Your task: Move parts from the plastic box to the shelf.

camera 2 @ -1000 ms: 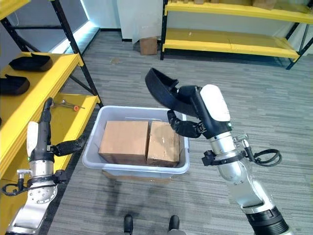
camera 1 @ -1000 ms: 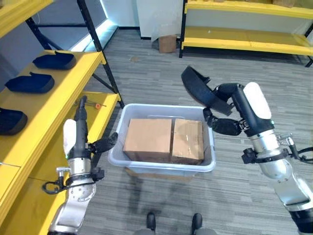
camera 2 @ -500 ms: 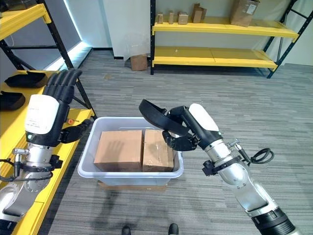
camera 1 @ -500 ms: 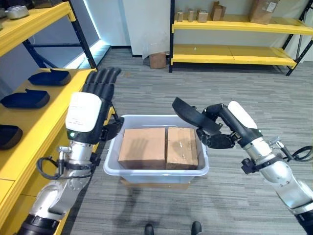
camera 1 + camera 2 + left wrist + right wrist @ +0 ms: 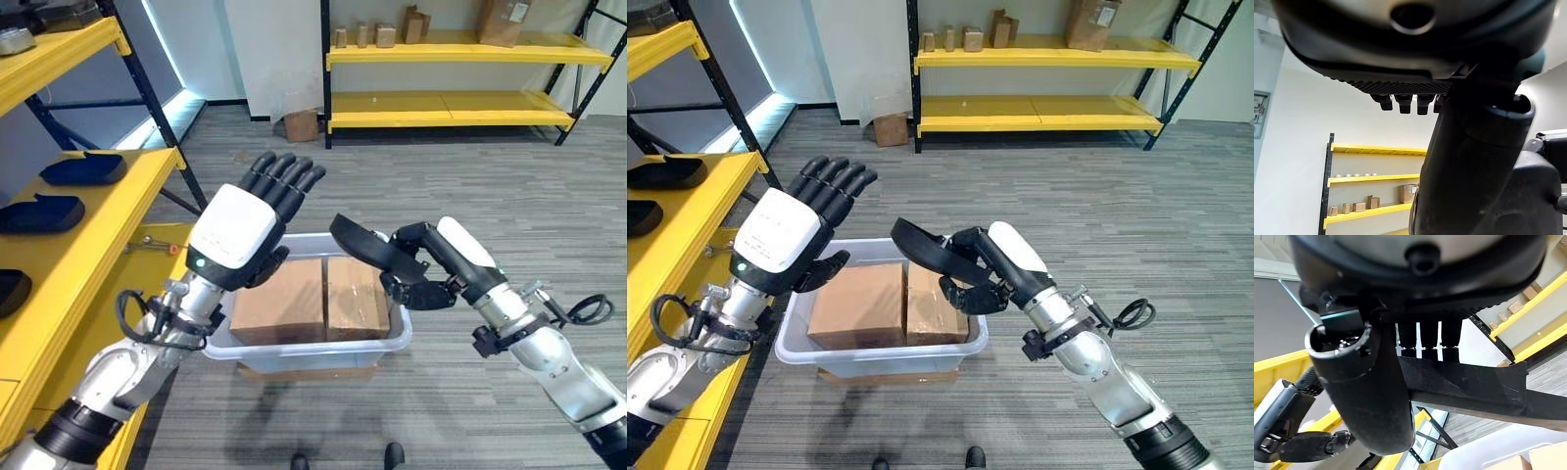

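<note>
My right hand [image 5: 436, 269] is shut on a black curved part [image 5: 364, 245], held above the right end of the grey plastic box [image 5: 313, 345]. In the right wrist view the thumb [image 5: 1366, 382] and fingers pinch the part [image 5: 1464, 382]. Two cardboard boxes [image 5: 279, 299] lie side by side inside the plastic box. My left hand [image 5: 240, 225] is raised over the box's left end, open with straight fingers, its palm down, its thumb side towards the part and a short gap between them. The yellow shelf [image 5: 108, 211] on the left bears dark blue parts [image 5: 83, 168].
A second yellow rack [image 5: 460, 59] with small cartons stands along the far wall, and a small cardboard box [image 5: 301, 124] sits on the floor before it. A small tool [image 5: 157, 245] lies on the near shelf's lower board. Grey carpet spreads to the right.
My left hand has swung right and inward over the box, towards the part. My right hand has carried the black part lower and leftward. The view has also shifted.
</note>
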{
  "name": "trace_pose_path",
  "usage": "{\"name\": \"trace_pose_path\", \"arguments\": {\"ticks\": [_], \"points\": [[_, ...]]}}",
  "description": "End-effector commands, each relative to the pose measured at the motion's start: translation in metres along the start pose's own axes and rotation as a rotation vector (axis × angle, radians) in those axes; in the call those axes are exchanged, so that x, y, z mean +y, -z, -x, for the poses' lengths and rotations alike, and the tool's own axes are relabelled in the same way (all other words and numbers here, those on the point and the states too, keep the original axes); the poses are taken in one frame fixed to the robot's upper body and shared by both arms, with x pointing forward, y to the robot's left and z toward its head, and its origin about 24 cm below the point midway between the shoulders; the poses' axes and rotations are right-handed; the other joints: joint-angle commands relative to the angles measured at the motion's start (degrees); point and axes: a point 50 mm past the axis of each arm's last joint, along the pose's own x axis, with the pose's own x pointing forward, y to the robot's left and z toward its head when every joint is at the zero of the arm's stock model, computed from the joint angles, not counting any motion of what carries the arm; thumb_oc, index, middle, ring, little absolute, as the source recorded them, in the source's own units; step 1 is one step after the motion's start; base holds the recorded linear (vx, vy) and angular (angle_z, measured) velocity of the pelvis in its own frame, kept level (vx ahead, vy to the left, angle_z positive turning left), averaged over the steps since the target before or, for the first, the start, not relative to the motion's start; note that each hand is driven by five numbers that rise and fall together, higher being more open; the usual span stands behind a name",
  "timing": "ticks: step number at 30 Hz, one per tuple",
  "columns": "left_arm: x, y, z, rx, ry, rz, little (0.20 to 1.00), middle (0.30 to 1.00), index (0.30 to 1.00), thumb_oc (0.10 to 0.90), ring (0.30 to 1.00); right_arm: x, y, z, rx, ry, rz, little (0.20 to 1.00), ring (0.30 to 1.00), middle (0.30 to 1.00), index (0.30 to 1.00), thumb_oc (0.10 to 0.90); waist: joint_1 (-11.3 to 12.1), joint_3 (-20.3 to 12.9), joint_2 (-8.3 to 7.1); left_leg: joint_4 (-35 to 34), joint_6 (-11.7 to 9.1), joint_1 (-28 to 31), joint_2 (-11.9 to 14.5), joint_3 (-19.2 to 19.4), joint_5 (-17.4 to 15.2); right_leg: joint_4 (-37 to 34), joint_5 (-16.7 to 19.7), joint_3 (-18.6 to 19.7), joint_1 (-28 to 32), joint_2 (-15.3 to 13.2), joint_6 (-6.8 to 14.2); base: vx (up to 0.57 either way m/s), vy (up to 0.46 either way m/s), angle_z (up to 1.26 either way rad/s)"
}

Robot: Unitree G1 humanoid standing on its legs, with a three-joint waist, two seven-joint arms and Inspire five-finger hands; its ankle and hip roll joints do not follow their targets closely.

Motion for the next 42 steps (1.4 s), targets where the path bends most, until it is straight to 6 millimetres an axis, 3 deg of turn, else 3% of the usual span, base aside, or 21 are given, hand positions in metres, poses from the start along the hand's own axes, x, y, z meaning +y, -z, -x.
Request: {"name": "trace_pose_path", "arguments": {"ticks": [1,14,42], "points": [[0.013,0.006,-0.018,0.006,-0.112,-0.009,1.0,1.0,1.0,0.9,1.0,-0.034,-0.052,-0.029,-0.316,0.142,0.009,0.3,0.3,0.3,0.3,0.4,0.38,-5.8,-0.64,-0.42,-0.65,3.16,1.07,-0.28,-5.35,5.5,-4.55,1.37,-0.88,-0.95,2.69,-0.02,0.006,-0.04],[-0.008,-0.012,-0.025,0.015,-0.091,0.123,1.0,1.0,1.0,0.9,1.0,-0.022,-0.066,-0.04,-0.381,0.12,-0.06,0.3,0.3,0.3,0.3,0.4,-0.03,-5.67,-0.86,-0.42,-0.44,2.83,1.13,0.0,-5.11,5.07,-3.87,2.27,-1.35,-0.82,2.41,-0.02,0.003,-0.04],[-0.013,-0.03,-0.039,-0.063,-0.072,0.168,1.0,1.0,1.0,0.9,1.0,-0.005,-0.095,-0.06,-0.508,-0.007,-0.178,0.3,0.3,0.3,0.3,0.4,0.31,-5.42,-1.29,-0.42,-0.22,2.59,0.95,-0.37,-5.09,5.37,-3.95,2.34,-1.37,-0.98,2.17,0.0,0.0,0.0]]}}
